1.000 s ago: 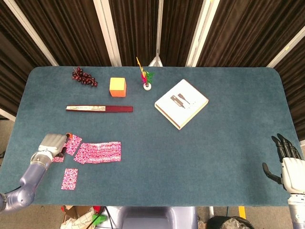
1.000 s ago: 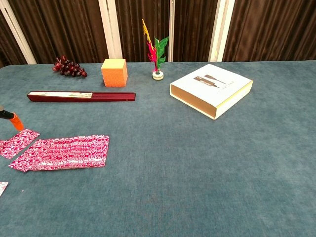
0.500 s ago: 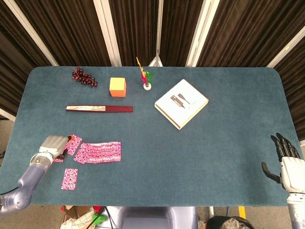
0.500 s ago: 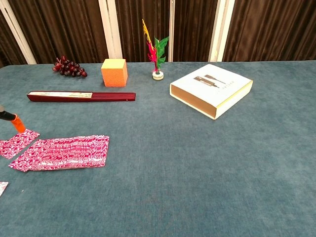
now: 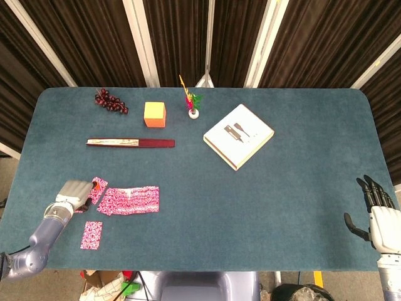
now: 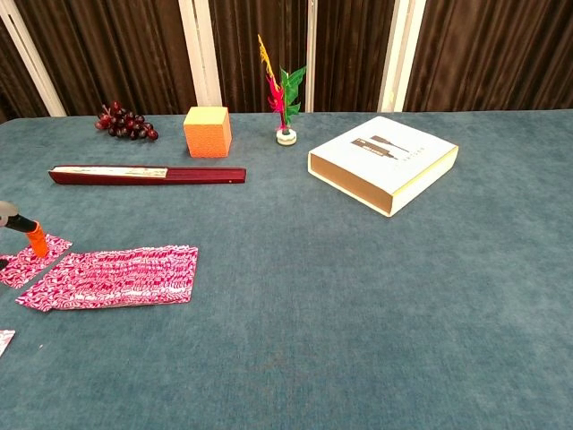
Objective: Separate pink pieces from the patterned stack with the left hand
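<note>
The pink patterned stack (image 5: 130, 199) (image 6: 116, 276) lies fanned flat near the table's front left. One pink piece (image 5: 99, 186) (image 6: 30, 259) lies just left of it, and another pink piece (image 5: 92, 234) lies apart near the front edge. My left hand (image 5: 74, 193) hovers over the piece beside the stack, and its orange fingertip (image 6: 37, 239) touches that piece. The rest of its fingers are hidden under the back of the hand. My right hand (image 5: 376, 210) stays at the table's right edge, fingers apart and holding nothing.
A dark red folded fan (image 5: 130, 143) lies behind the stack. Further back are grapes (image 5: 111, 101), an orange cube (image 5: 155, 114) and a small flower ornament (image 5: 192, 103). A white box (image 5: 239, 136) sits right of centre.
My left hand has shifted slightly toward the front and right, and its orange fingertip has come down onto the pink piece beside the stack. The right hand has not moved.
</note>
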Robot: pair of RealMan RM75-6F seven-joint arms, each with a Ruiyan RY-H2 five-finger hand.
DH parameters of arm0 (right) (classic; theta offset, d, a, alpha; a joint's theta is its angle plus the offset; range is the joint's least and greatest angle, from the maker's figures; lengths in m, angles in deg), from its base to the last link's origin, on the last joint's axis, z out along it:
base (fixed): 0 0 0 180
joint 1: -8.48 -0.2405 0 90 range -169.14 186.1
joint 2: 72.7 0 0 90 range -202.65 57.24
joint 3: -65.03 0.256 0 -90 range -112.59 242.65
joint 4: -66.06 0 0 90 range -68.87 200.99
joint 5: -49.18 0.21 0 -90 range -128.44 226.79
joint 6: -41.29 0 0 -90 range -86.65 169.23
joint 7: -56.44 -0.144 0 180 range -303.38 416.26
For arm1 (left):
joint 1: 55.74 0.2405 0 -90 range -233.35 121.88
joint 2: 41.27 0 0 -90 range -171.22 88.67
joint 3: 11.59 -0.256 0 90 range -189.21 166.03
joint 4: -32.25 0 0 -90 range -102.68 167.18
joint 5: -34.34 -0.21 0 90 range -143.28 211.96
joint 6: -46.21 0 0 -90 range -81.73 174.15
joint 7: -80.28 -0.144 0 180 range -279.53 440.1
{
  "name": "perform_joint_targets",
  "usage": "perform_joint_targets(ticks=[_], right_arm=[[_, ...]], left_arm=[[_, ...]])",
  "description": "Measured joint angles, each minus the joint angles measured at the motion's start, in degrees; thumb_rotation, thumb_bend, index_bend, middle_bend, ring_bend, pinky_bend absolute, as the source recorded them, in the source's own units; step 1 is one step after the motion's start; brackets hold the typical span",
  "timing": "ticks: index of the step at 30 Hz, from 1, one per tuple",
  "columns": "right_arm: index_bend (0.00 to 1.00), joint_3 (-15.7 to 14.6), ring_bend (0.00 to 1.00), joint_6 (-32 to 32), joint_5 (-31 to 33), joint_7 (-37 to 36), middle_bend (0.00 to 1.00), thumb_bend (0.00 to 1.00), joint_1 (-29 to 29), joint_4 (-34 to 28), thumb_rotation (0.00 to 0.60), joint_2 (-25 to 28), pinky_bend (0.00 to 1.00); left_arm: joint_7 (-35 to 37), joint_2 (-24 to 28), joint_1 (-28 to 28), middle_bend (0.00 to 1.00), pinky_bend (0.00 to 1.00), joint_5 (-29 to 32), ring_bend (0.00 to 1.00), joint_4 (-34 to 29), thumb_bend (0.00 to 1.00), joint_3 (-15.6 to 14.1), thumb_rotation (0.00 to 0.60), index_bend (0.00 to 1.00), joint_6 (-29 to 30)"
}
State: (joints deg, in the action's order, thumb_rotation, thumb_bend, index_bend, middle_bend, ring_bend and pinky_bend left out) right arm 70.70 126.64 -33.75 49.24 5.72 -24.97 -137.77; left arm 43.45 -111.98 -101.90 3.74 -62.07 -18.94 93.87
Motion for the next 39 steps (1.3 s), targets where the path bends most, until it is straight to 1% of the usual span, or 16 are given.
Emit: perform_joint_targets(ticks=[5, 9, 13, 16, 26, 32, 39], right_arm=[[0.08, -0.1, 0.08, 0.3, -0.2, 0.1, 0.06, 0.39, 0.1, -0.2, 0.6, -0.1, 0.17], [0.08, -0.3, 0.08, 0.5, -0.4, 0.3, 0.06, 0.39, 0.3, -0.3, 0.6, -0.1, 0.17], [0.08, 0.1, 0.08, 0.0, 0.1, 0.1, 0.06, 0.39, 0.0, -0.5, 0.6, 0.3, 0.17], [0.08, 0.1, 0.09, -0.2, 0.2, 0.3, 0.06, 0.39, -0.2, -0.8, 0.6, 0.3, 0.17], [0.08, 0.1, 0.09, -0.4, 0.1, -0.2, 0.06, 0.39, -0.2, -0.1, 0.6, 0.0, 0.17], [0.08, 0.0, 0.09, -0.3, 0.1, -0.6, 0.06, 0.39, 0.0, -1.0, 0.6, 0.5, 0.17], [0.08, 0.0, 0.08, -0.5, 0.4, -0.8, 0.06, 0.39, 0.0, -1.2, 0.6, 0.5, 0.17]], left_arm=[[-0.9, -0.8, -1.0, 0.89, 0.77, 1.7, 0.74, 1.3, 0.75, 0.0, 0.6, 0.22, 0.1], [-2.0, -2.3, -1.9, 0.89, 0.77, 3.3, 0.74, 3.6, 0.75, 0.1, 0.6, 0.22, -0.3], [-2.7, -4.0, -2.9, 0.89, 0.77, 4.6, 0.74, 5.9, 0.75, 0.1, 0.6, 0.22, -0.9], [-3.0, -4.3, -3.3, 0.89, 0.77, 5.0, 0.74, 6.4, 0.75, 0.1, 0.6, 0.22, -1.0], [-4.0, -4.5, -3.5, 0.89, 0.77, 5.2, 0.74, 7.6, 0.75, -0.5, 0.6, 0.22, 0.8], [-5.5, -4.8, -3.2, 0.89, 0.77, 5.0, 0.74, 8.3, 0.75, -1.0, 0.6, 0.21, 3.4], [-8.5, -6.1, -2.8, 0.89, 0.77, 5.4, 0.74, 11.5, 0.75, -1.6, 0.6, 0.2, 5.5]])
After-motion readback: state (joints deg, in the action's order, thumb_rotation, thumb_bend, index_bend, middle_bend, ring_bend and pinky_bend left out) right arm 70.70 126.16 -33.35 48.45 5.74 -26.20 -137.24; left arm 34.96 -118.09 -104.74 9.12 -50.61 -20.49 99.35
